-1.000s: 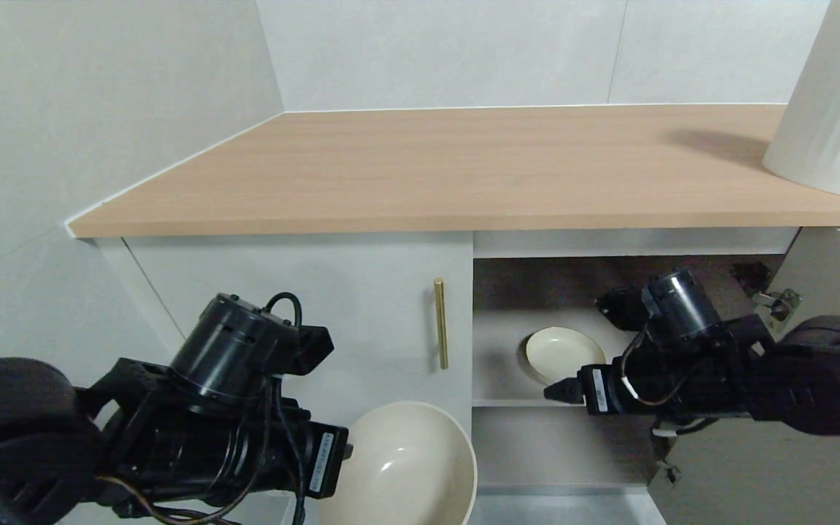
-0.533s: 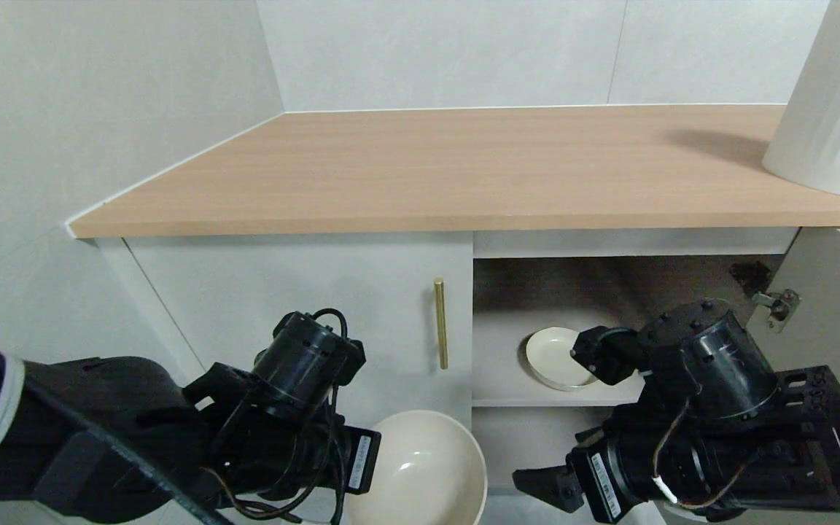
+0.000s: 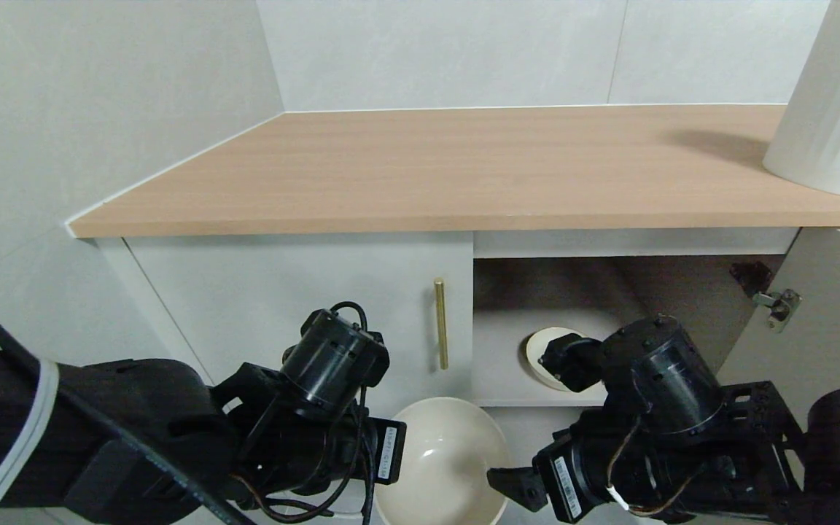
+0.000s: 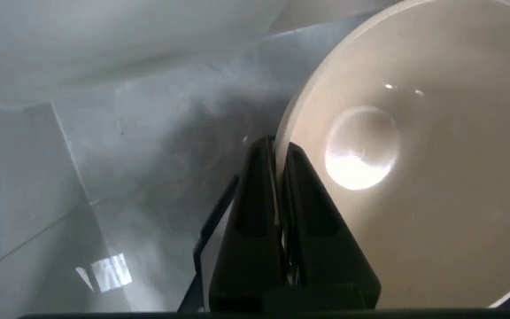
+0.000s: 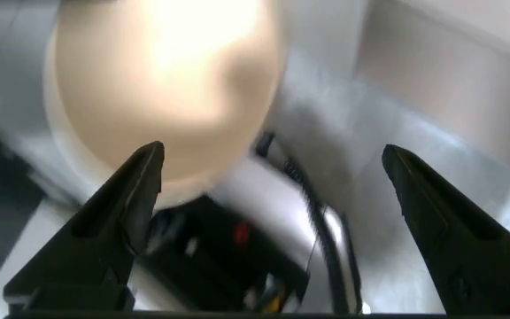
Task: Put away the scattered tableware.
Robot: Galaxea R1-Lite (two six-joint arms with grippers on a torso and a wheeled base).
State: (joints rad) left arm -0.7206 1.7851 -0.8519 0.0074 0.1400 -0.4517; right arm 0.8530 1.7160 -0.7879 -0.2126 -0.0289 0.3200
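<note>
Below the brass handle (image 3: 440,322): a cream bowl (image 3: 443,463) hangs tilted in the air in front of the cabinet's lower face. Its hollow is turned up toward the head camera, and it rests on no surface.
Left gripper (image 4: 279,155): below and to the left of the handle. It is pinched narrow on the rim of the bowl (image 4: 414,151), with one finger inside the wall and one outside.
Right gripper (image 5: 273,155): below and to the right of the handle. Its jaws are spread wide with nothing between them and point toward the bowl (image 5: 162,89). In the head view one fingertip lies just beside the bowl's right rim; whether it touches cannot be told.
Small plate (image 3: 540,348): to the right of the handle, lying flat on the shelf and partly hidden behind the right arm.
Shelf (image 3: 496,364): to the right of the handle, inside the open compartment, pale grey.
Closed door (image 3: 303,306): carries the handle upright along its right edge.
Open door (image 3: 821,313): far to the right of the handle, swung outward, with a metal hinge (image 3: 774,305) at its inner edge.
Countertop (image 3: 464,168): above the handle, light wood, running across the whole cabinet and into the wall corner on the left.
Ribbed white vessel (image 3: 839,109): above and far to the right of the handle. It stands on the countertop's right end and is cut off by the picture's edge.
</note>
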